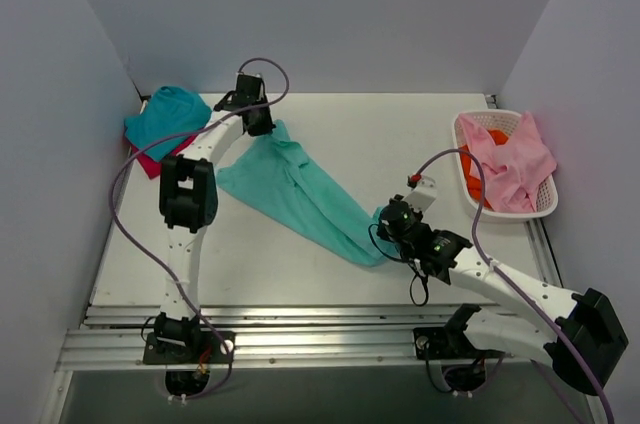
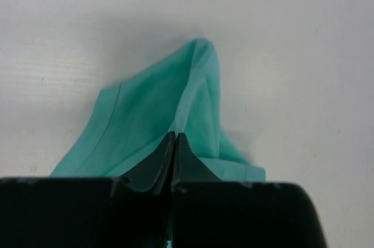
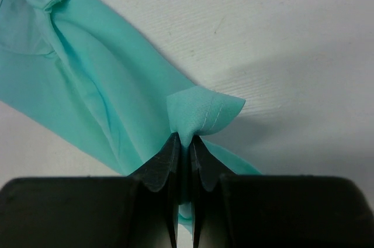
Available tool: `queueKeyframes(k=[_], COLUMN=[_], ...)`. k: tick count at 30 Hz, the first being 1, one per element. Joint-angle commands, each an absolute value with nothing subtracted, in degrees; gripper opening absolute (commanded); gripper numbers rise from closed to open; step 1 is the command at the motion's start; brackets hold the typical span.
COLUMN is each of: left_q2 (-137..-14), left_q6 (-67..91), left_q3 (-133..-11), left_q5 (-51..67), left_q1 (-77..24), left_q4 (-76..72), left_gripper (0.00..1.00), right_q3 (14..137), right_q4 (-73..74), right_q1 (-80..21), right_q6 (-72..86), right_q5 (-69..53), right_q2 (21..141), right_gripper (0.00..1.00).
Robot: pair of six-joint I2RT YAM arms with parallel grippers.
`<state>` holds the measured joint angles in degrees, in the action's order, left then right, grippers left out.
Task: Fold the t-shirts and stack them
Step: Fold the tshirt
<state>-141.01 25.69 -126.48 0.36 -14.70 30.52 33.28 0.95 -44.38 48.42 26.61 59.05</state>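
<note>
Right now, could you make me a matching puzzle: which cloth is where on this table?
1 mint-green shirt
2 teal shirt
3 pink cloth
4 orange cloth

a inside the white basket
b draped over the basket's rim
c far left corner, on a red shirt
d pinched by the left fingers and right fingers

Pairs: 1-d, 2-c, 3-b, 4-a

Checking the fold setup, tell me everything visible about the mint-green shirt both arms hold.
The mint-green t-shirt is thin, soft, hemmed cloth, bunched and wrinkled into a long diagonal band across the table. The left gripper pinches its far end, the right gripper its near end; the middle appears to rest on the table.
</note>
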Motion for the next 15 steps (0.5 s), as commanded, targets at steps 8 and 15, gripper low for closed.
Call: queueKeyframes(k=[8, 15], left_q2=[-109.71, -107.05], left_q6=[21.62, 24.43], left_q3=[-94.5, -82.36], left_q5=[-6.93, -8.44], left_q1=[-12.13, -12.22], left_q4=[22.06, 23.29], left_gripper=[0.02, 0.57], right_q3=[33.84, 34.01], right_q4=[1.58, 2.29], right_q1=[-45.7, -46.23], right_q6=[49.13, 49.3], right_q5=[30.94, 30.85], right_q2=[60.82, 61.35], right_gripper=[0.0, 0.0])
